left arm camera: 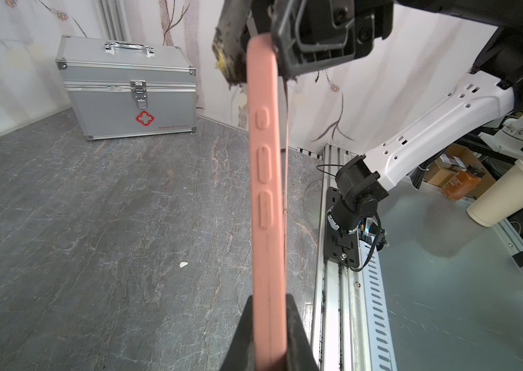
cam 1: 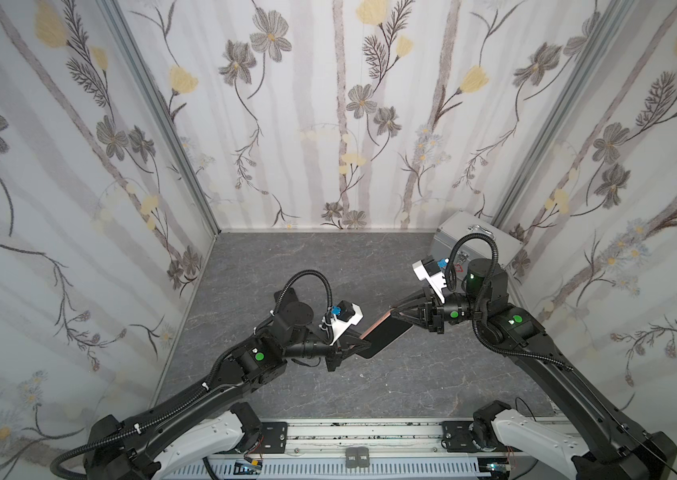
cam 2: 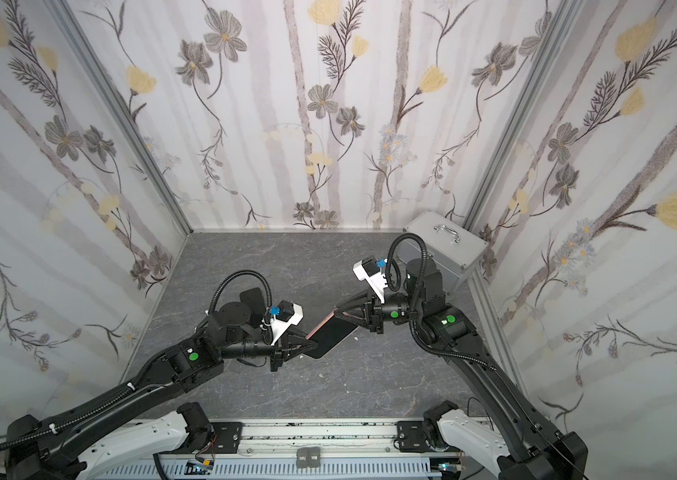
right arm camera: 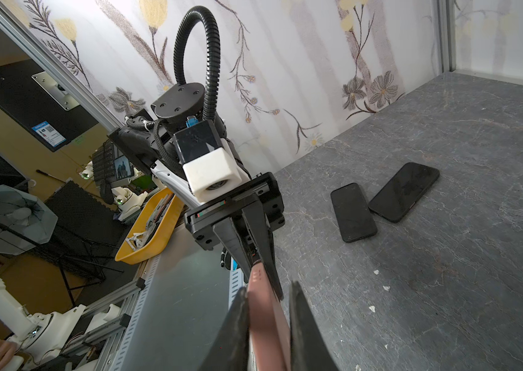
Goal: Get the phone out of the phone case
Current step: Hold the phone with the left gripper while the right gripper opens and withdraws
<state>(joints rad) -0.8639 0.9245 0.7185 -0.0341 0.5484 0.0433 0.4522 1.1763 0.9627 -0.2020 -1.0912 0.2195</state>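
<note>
Held above the table, the phone (cam 1: 389, 334) sits in its pink phone case (left arm camera: 266, 192), long axis running from the left gripper (cam 1: 364, 345), clamped on the near end, to the right gripper (cam 1: 396, 312), pinching the far end

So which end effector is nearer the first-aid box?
Right. The right end effector sits at the end of the pink phone case nearer the first-aid box; the left end effector holds the opposite end.

A red cross (left arm camera: 144, 118) marks the silver case (left arm camera: 103, 106); its small lettering (left arm camera: 173, 127) looks unreadable.
</note>
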